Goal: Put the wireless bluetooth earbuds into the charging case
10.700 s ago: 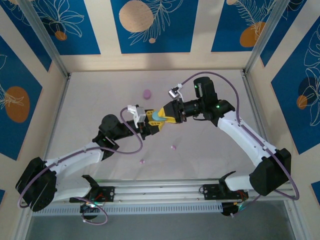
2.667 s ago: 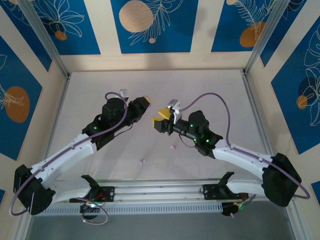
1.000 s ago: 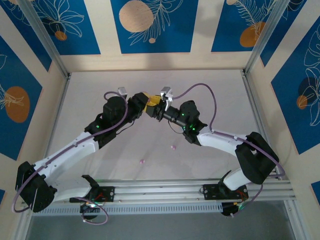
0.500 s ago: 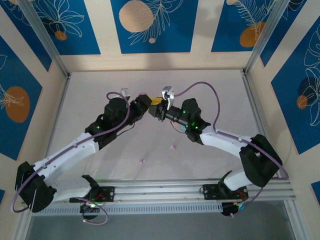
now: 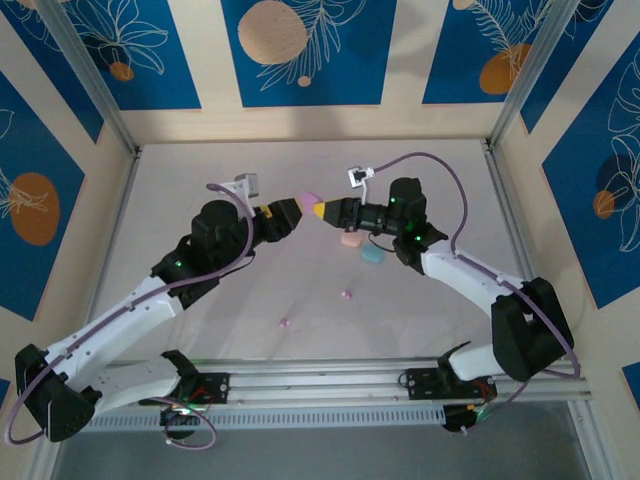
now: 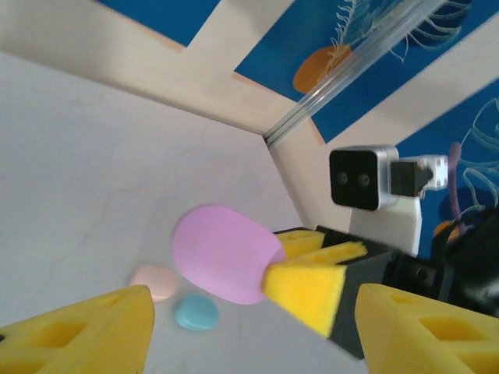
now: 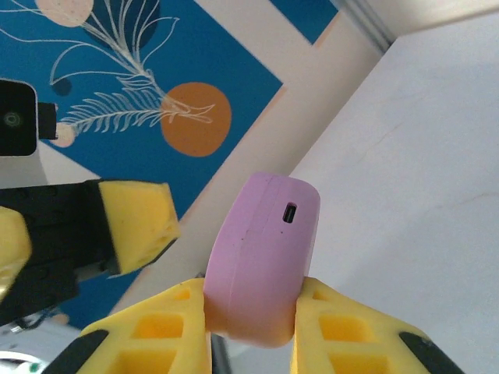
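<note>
My right gripper (image 5: pixel 319 208) (image 7: pixel 253 331) is shut on a purple oval charging case (image 5: pixel 310 197) (image 7: pixel 261 253) (image 6: pixel 226 253) and holds it closed above the table, port end outward. My left gripper (image 5: pixel 291 212) (image 6: pixel 249 335) faces it with its jaws open and apart from the case, nothing between its fingers (image 6: pixel 86 331). Two tiny purple earbuds (image 5: pixel 347 294) (image 5: pixel 284 323) lie on the table nearer the arm bases, well away from both grippers.
A pink oval case (image 5: pixel 351 240) (image 6: pixel 156 282) and a light blue oval case (image 5: pixel 372 256) (image 6: pixel 195 312) lie closed on the table under the right arm. Panelled walls (image 5: pixel 300 120) enclose the back and both sides.
My left gripper has opened, let go of the purple case and drawn back to the left. The right gripper has tightened on the case and shifted toward the back wall, uncovering the pink and blue cases.
</note>
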`<state>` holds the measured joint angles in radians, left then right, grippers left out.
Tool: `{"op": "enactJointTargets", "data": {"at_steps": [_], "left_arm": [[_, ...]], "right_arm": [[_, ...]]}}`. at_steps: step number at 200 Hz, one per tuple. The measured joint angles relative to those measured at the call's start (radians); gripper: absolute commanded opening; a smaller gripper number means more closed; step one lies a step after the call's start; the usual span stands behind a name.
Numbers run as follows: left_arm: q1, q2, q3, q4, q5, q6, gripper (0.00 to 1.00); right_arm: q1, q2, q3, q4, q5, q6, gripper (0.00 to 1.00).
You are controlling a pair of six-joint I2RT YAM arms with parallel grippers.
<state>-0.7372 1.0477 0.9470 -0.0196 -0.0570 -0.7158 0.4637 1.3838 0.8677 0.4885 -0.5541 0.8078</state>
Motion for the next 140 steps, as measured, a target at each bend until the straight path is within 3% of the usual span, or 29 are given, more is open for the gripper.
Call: {"op": "enactJointTargets", "data": {"at_steps": [44,72,103,140], "left_arm": [[0.001,-0.034,-0.053,0.052,0.121,0.519,0.67],[0.007,-0.053,-0.117,0.092,0.230,0.787,0.75],[0.014,-0.037,-0.132,0.160,0.303,0.933,0.78],[0.022,-0.013,-0.143,0.270,0.365,1.001,0.75]], "right_arm": [[-0.089,-0.001,0.081,-0.085,-0.264,0.171,0.22],[-0.096,0.000,0.164,-0.187,-0.406,0.192,0.22],[-0.096,0.000,0.207,-0.263,-0.515,0.195,0.22],[-0.095,0.001,0.245,-0.385,-0.584,0.158,0.23]]}}
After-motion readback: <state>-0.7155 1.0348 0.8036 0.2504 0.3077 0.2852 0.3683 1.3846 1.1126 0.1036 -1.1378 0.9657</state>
